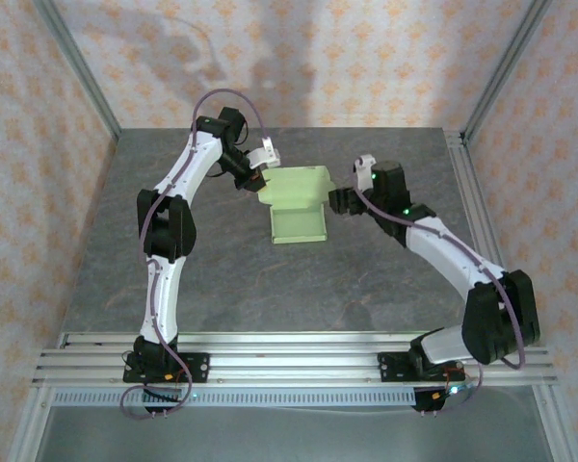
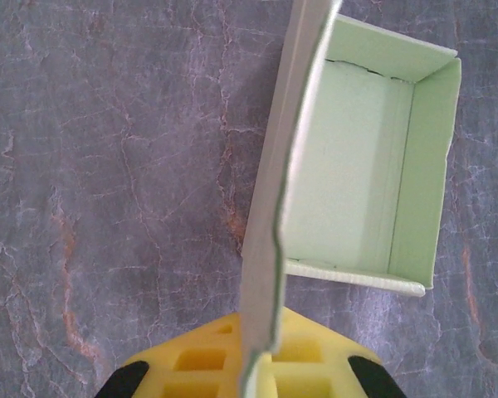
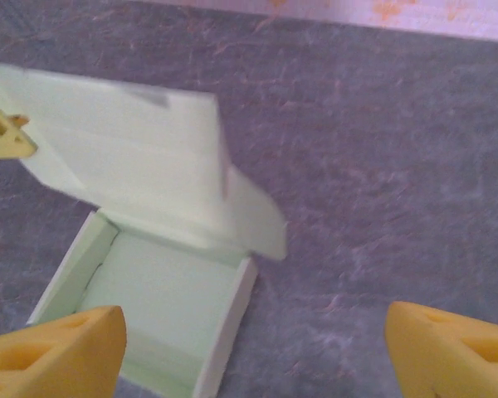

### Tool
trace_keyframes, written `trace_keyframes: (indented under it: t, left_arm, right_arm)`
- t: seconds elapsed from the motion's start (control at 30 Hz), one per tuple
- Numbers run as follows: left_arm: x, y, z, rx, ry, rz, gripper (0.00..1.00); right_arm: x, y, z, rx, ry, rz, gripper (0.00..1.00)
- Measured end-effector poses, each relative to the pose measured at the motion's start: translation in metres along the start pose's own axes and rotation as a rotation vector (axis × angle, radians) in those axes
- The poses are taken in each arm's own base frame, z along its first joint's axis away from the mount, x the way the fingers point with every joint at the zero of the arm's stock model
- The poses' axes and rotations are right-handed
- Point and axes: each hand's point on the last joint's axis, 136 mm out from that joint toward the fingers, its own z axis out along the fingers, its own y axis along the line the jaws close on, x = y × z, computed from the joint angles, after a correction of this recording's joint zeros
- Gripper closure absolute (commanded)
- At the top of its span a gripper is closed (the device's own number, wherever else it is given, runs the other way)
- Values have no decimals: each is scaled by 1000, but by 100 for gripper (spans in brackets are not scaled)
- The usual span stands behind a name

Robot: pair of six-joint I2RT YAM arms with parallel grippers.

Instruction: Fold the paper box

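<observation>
The paper box (image 1: 300, 224) is pale green card, a low open tray in the middle of the table with its lid flap (image 1: 295, 185) raised at the far side. My left gripper (image 1: 259, 179) is shut on the lid's left edge. In the left wrist view the lid (image 2: 270, 240) runs edge-on between the yellow fingers (image 2: 199, 365), beside the open tray (image 2: 349, 166). My right gripper (image 1: 339, 200) stands open just right of the box. In the right wrist view its yellow fingers (image 3: 58, 344) straddle the tray's right wall (image 3: 228, 327), apart from it.
The grey marbled table (image 1: 222, 279) spreads around the box. Patterned walls and aluminium frame posts (image 1: 77, 67) close in the back and sides. An aluminium rail (image 1: 289, 351) at the near edge carries both arm bases.
</observation>
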Motion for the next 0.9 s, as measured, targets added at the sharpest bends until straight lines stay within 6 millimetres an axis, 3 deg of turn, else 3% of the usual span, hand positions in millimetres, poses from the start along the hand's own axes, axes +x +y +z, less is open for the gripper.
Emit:
trace_keyframes:
  t: [0.13,0.4,0.73,0.9]
  left_arm:
    - [0,0,0,1,0,7,100]
    - [0,-1,0,4,2,6,100]
    - [1,-2,-1,8,5,2,100]
    - [1,-2,-1,8,6,2,100]
  right_arm:
    - [-18,-6,11,-47,54,-115,19]
    - [-12,7,42,-210,259,-311,27]
    - [-14,2,74,-260,375,-375,55]
    - [-7,2,80,-287,428,-396,72]
